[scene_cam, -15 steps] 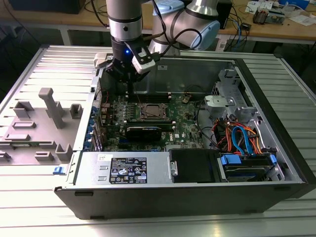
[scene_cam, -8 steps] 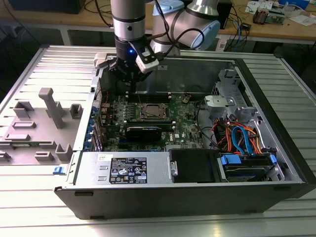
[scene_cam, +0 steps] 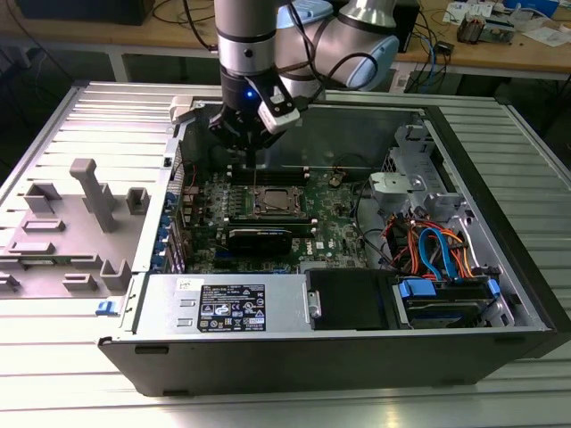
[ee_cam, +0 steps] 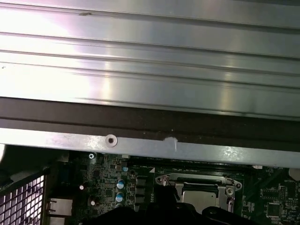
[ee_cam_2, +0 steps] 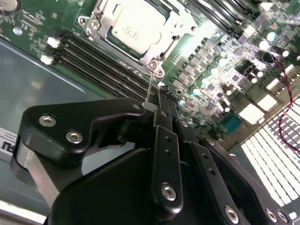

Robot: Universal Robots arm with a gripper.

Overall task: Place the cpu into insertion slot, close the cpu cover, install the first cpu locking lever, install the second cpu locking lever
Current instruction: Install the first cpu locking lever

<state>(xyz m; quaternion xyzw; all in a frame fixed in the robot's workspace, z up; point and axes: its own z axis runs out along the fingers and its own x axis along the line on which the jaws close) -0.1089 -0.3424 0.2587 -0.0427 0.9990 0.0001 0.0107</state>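
In the second wrist view the black gripper (ee_cam_2: 157, 101) is clenched on a thin silver wire locking lever (ee_cam_2: 149, 84) standing up from a corner of the silver-rimmed square insertion slot (ee_cam_2: 157, 71), where the dull grey square cpu (ee_cam_2: 133, 28) sits under the closed silver frame cpu cover (ee_cam_2: 174, 24), so the latching looks unfinished.

cpu (ee_cam: 199, 199) lying inside cpu cover (ee_cam: 201, 178) frame on green board (ee_cam: 108, 173); silver case rail (ee_cam: 140, 146) alongside

Bright overhead light glares off the ribbed bench (scene_cam: 62, 374) and washes out motherboard (ee_cam_2: 220, 65) chips in the second wrist view, while the case (scene_cam: 339, 357) interior sits dim.
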